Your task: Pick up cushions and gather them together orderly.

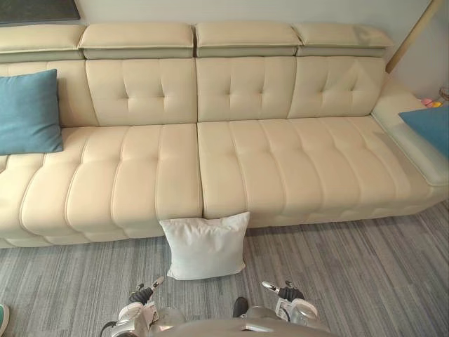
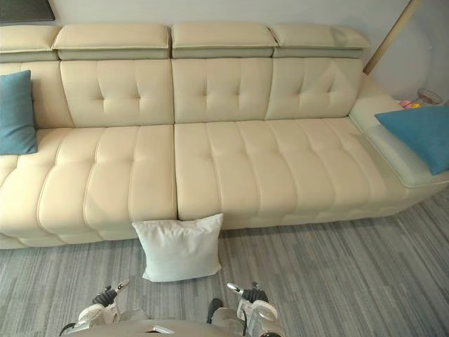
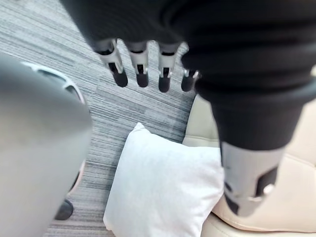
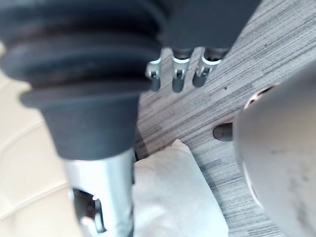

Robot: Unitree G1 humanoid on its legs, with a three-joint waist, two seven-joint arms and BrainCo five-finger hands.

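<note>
Three cushions, none held.
White cushion (image 1: 205,246) stands on the floor (image 1: 351,270), leaning against the front of the cream sofa (image 1: 280,161) at its centre seam. One teal cushion (image 1: 28,112) sits far left against the backrest, another teal cushion (image 2: 419,133) on the right end. Left hand (image 1: 144,296) and right hand (image 1: 286,291) hang near, fingers (image 3: 141,74) straight, apart and empty.

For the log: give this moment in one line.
white cushion: floor, against sofa | left teal cushion: seat | right teal cushion: armrest | left hand: open | right hand: open
</note>
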